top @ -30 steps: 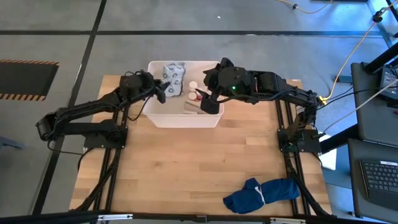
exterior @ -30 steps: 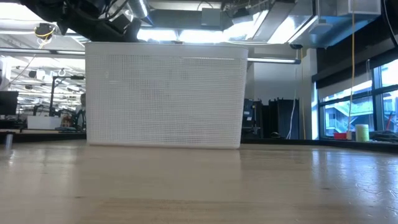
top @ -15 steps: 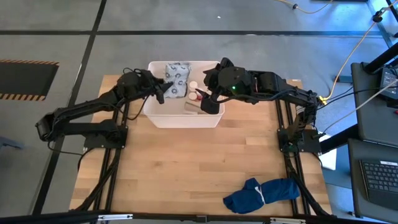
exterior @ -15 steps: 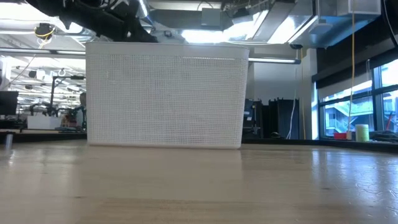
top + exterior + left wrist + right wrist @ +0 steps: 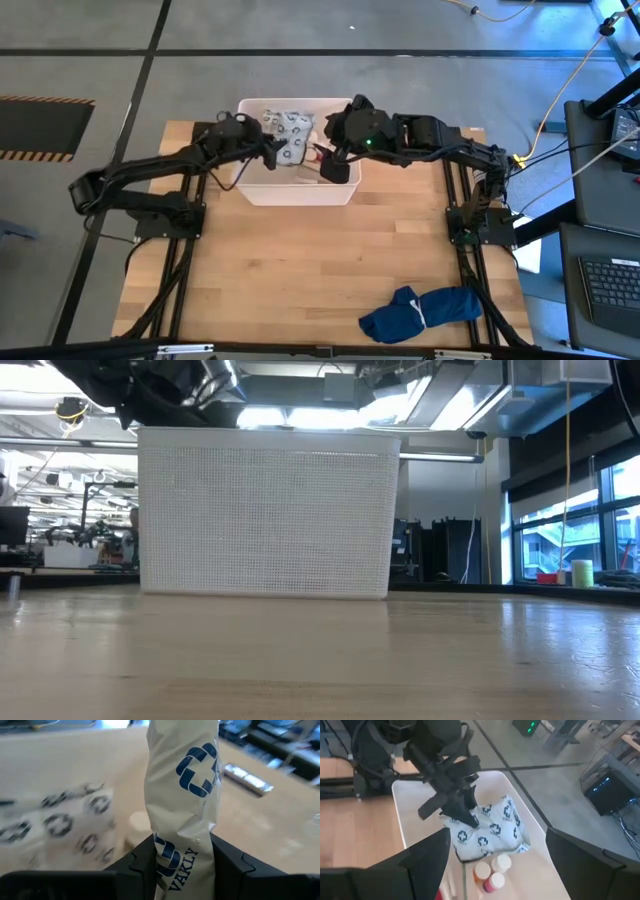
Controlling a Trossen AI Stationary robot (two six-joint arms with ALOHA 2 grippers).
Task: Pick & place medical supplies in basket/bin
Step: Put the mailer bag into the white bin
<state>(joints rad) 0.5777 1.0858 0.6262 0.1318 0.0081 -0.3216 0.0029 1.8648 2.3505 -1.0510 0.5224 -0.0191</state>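
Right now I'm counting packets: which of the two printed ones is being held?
The packet pinched upright in the left end effector; the other packet lies flat in the tub.

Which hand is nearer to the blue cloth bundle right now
Right. The right hand is over the white tub, on the blue cloth bundle's side; the left hand, gripping a printed packet there, is farther.

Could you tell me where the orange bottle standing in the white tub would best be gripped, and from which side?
Grip the orange bottle across its round body just under the white cap, coming straight down from above. It stands upright, close beside two other capped bottles and the printed packet, and the tub walls block any sideways approach. The open right pincer already hangs over that end.
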